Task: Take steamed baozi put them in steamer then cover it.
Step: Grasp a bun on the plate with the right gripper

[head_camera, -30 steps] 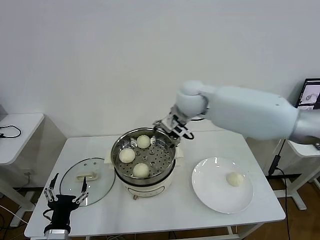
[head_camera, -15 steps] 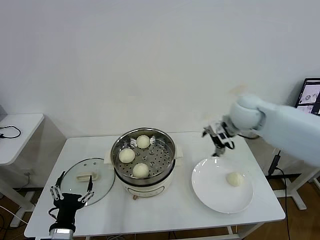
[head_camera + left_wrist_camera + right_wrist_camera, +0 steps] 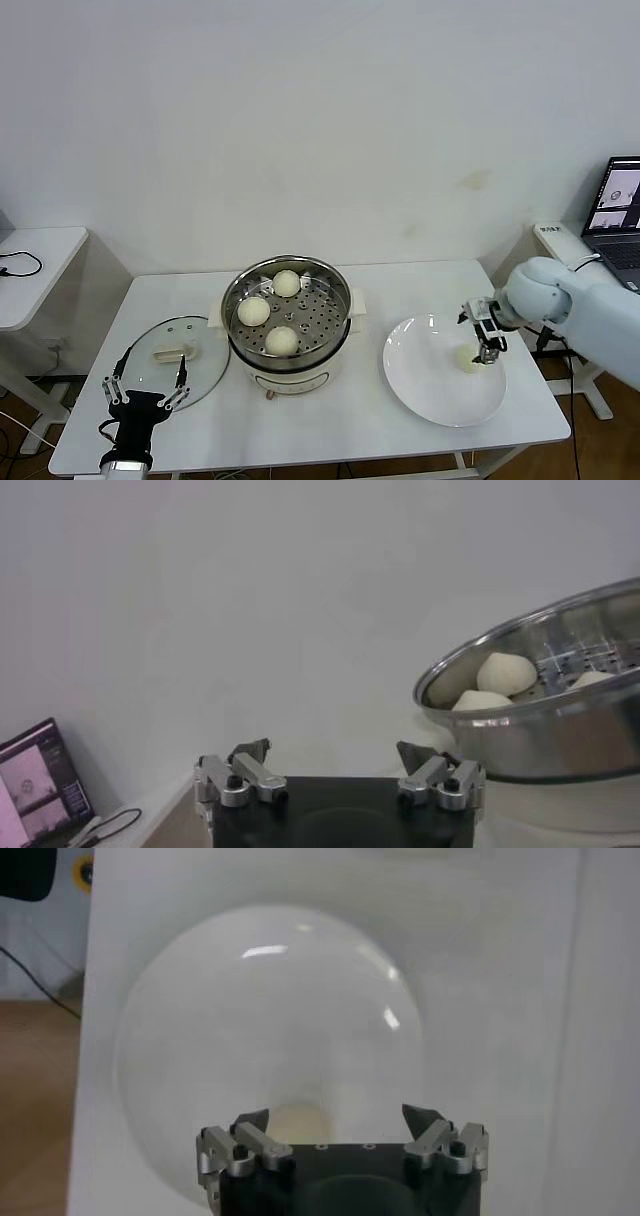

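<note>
Right gripper (image 3: pixel 488 345) jaws spread wide, empty; last baozi (image 3: pixel 467 359) sits on plate (image 3: pixel 425 400) just below and between them. Left gripper (image 3: pixel 146 395) open, far off.

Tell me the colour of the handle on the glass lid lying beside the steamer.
Cream-white; the handle on the lid shows best in the head view.

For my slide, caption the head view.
Right end effector open over the last baozi on the plate; three buns sit in the steamer.
</note>
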Tool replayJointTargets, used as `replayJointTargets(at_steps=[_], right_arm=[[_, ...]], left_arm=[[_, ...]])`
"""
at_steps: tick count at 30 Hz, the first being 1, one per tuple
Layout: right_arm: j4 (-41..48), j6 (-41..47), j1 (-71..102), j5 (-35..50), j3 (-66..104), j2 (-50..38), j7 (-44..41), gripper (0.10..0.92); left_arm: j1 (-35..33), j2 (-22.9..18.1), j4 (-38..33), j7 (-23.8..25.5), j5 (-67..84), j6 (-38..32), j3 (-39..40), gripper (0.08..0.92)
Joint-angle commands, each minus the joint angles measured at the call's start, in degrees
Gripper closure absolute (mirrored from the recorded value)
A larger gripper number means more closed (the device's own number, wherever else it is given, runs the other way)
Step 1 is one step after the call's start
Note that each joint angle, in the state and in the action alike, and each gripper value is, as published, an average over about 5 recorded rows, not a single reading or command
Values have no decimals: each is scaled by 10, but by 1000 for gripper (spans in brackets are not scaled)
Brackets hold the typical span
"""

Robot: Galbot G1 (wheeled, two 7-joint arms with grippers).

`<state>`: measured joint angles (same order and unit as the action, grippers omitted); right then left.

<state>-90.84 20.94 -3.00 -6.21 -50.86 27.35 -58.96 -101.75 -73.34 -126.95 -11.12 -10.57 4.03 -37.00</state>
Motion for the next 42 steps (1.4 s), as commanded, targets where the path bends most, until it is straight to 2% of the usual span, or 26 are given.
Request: replayJointTargets(at_steps=[1,15,23,36,42], right_arm=[[34,4,100,-56,59,-7,6,202],[134,-23,106,-84,68,69,11,203],[156,-26,108,-88,68,97,8,210],[164,-28,110,-92,71,106,6,323],[162,-30,106,-91,76,102,2,408]], left_arm=[[-1,-1,6,-1,-1,-1,-1,177],[0,-2,12,-1,0,0,-9,177],[1,-3,14,0,1,0,-11,177],[2,-6,15,0,0,0,-10,177],[0,-6,12,-1,0,0,-10,177]])
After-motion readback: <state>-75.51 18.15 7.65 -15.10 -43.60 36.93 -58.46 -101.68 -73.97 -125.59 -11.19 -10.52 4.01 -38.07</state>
